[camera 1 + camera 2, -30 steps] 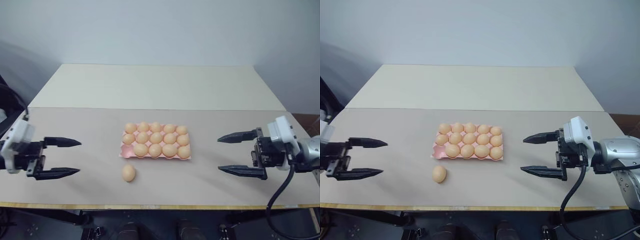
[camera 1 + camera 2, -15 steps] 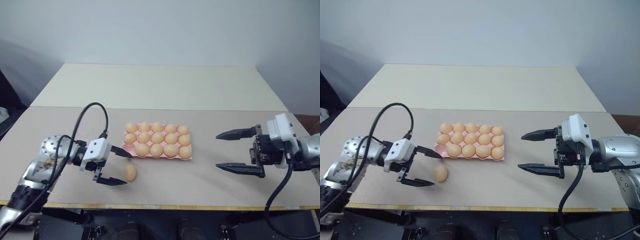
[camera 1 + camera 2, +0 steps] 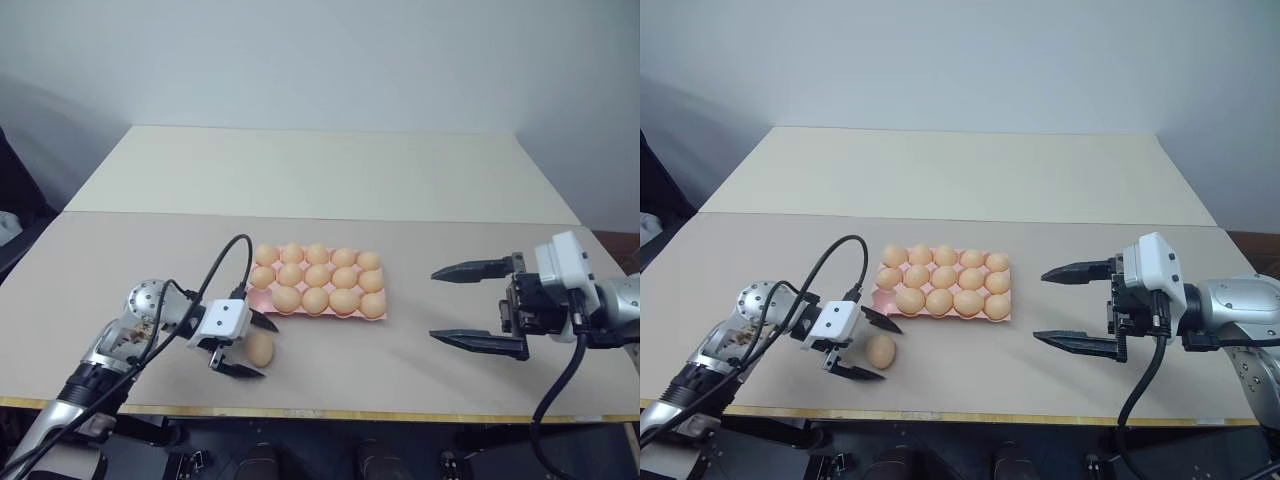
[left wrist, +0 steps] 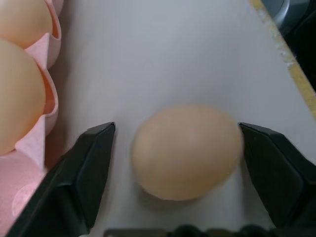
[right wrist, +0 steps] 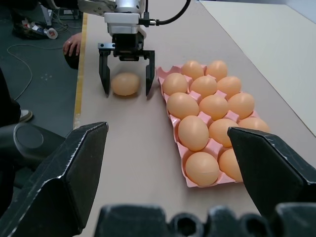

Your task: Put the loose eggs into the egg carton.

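Low at the lower left, the left gripper (image 3: pixel 249 346) angles down, its black fingers straddling, not yet pinching, the loose tan-orange egg (image 3: pixel 260 347) beside the pale pink moulded egg carton (image 3: pixel 257 298). At right, the right gripper (image 3: pixel 477 306) hovers level, spread wide and empty.

The loose egg (image 4: pixel 186 150) looks smooth and matt. The egg carton (image 4: pixel 30 143) seems moulded pulp, slightly rough. The table (image 3: pixel 420 180) is matt, its edge (image 4: pixel 291 64) like bare wood.
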You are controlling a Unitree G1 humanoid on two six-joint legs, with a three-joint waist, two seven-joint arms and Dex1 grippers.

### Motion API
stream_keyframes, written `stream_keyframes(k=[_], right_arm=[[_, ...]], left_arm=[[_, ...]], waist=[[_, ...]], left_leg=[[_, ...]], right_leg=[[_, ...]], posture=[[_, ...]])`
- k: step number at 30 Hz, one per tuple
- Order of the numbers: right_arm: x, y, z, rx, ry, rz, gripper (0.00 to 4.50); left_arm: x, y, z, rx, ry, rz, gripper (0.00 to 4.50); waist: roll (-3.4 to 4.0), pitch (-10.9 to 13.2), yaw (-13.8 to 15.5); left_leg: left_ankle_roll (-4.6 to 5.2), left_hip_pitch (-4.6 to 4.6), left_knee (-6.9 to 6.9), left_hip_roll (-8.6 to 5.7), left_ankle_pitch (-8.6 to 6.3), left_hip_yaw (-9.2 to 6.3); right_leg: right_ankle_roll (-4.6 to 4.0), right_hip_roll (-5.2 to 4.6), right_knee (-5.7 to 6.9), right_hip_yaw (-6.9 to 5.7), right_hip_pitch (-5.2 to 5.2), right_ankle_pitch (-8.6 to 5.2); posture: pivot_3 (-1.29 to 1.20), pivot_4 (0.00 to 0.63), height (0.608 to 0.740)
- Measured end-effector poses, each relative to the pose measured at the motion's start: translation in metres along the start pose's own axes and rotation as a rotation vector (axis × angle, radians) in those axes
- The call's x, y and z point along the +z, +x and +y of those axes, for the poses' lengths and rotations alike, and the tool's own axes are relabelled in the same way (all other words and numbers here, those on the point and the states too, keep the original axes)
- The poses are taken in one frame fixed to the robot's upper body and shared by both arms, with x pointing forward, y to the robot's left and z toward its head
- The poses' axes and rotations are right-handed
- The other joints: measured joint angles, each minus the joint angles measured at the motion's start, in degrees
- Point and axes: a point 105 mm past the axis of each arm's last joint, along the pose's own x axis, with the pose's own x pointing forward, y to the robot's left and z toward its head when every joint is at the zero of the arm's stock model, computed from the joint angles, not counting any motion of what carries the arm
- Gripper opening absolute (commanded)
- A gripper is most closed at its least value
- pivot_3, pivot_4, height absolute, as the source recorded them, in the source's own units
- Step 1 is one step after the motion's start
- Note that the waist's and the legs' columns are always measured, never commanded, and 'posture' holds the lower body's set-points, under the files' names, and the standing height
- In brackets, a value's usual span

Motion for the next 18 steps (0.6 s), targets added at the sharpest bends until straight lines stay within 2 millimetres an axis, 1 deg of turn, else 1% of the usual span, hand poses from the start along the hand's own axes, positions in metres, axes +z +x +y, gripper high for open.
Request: stream_keyframes(k=[2,3,8,12,14,16,18], right_arm=[[0.001,0.0,-0.001,-0.003,-0.001,-0.005,4.5],[0.001,0.0,-0.001,-0.006,-0.001,-0.006,4.5],[0.003,0.0,-0.002,-0.014,-0.006,-0.01,4.5],[0.004,0.0,-0.003,-0.015,-0.009,-0.012,4.5],[0.004,0.0,-0.003,-0.014,-0.009,-0.012,4.5],[0.004,0.0,-0.003,-0.014,-0.009,-0.012,4.5],[0.003,0.001,-0.003,-0.015,-0.008,-0.012,4.5]], left_arm=[[0.001,0.0,0.0,-0.002,0.0,-0.004,2.56],[0.001,0.0,0.0,-0.005,0.001,-0.006,2.4],[0.006,-0.004,0.0,-0.004,-0.001,-0.04,2.38],[0.02,-0.017,0.005,0.033,-0.036,-0.126,2.38],[0.028,-0.029,0.016,0.111,-0.078,-0.187,2.38],[0.037,-0.046,0.033,0.217,-0.101,-0.229,2.38],[0.038,-0.059,0.046,0.303,-0.102,-0.229,2.38]], waist=[[0.0,0.0,-0.1],[0.0,0.0,-0.1],[0.0,0.0,-0.1],[0.0,0.0,-0.1],[0.0,0.0,-0.1],[0.0,0.0,-0.1],[0.0,0.0,-0.1]], left_leg=[[0.0,0.01,0.0,0.0,0.0,0.0],[0.0,0.02,0.0,0.0,0.0,0.0],[0.0,0.01,0.0,0.0,0.0,0.0],[0.0,0.0,0.0,0.0,0.0,0.0],[0.0,0.0,0.01,0.01,0.0,-0.02],[0.0,0.03,0.01,0.0,0.0,-0.02],[0.0,0.05,0.01,-0.01,0.0,-0.02]], right_leg=[[0.0,0.0,0.01,0.0,0.0,0.0],[0.0,0.0,0.02,0.0,0.0,0.0],[0.0,0.0,0.02,0.0,0.0,0.0],[0.01,0.0,0.01,0.0,-0.01,0.0],[0.01,0.0,0.03,-0.02,0.0,0.0],[0.01,0.0,0.05,-0.02,0.01,-0.01],[0.02,0.0,0.03,-0.02,0.04,-0.01]], posture=[[0.0,0.15,0.74],[0.0,0.15,0.74],[0.0,0.15,0.74],[0.0,0.15,0.74],[0.0,0.15,0.74],[0.0,0.15,0.74],[0.0,0.15,0.74]])
